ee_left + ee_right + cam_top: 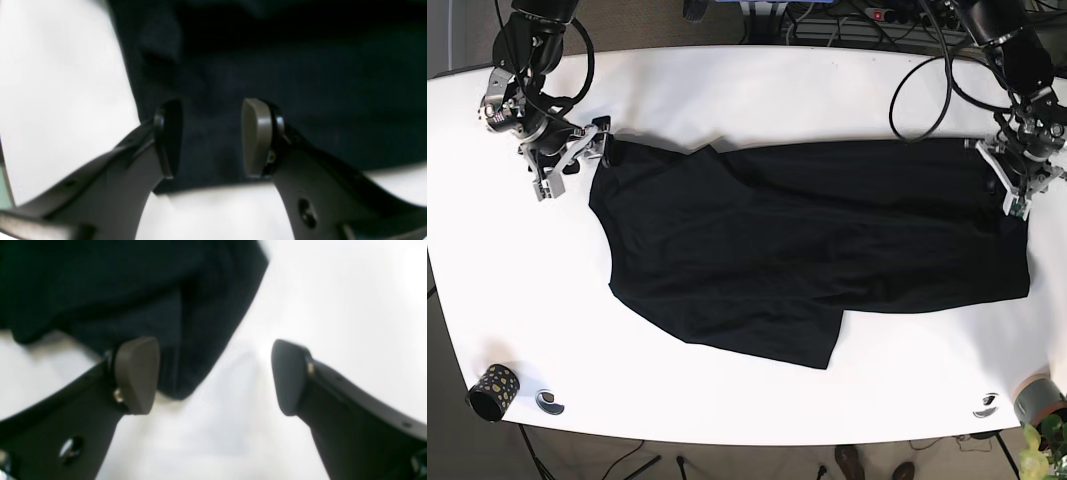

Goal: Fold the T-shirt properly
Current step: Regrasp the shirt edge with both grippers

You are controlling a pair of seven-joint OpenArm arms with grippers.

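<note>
1. Shirt (807, 255): dark, spread on the white counter (727, 90), lying between the two tools. One flap is already laid over near the right tool; a lower corner juts out toward the counter's near edge.

2. Right tool (213, 376): jaws apart, nothing held. In the right wrist view a corner of the shirt lies just ahead, beside one pad (136, 373), while the other pad sits over bare counter. In the base view this tool (562, 165) is at the shirt's upper corner.

3. Left tool (211, 138): jaws apart, nothing clamped. In the left wrist view shirt cloth fills the gap between and beyond the pads, with its edge just behind them. In the base view it (1017, 185) is at the opposite end of the shirt.

4. Contact: the wrist views are blurred, so whether either tool touches the cloth cannot be told; the left probably hovers just over it.

5. Step in hand (judged): both tools positioned at the shirt's two far corners, ready to grasp for a fold.

6. Next move (judged): lower each tool so the pads straddle the cloth edge, close on it, then lift both ends evenly and carry them across toward the near edge.

7. Other items: small cup (490, 392) at a counter corner, well apart from both tools.
</note>
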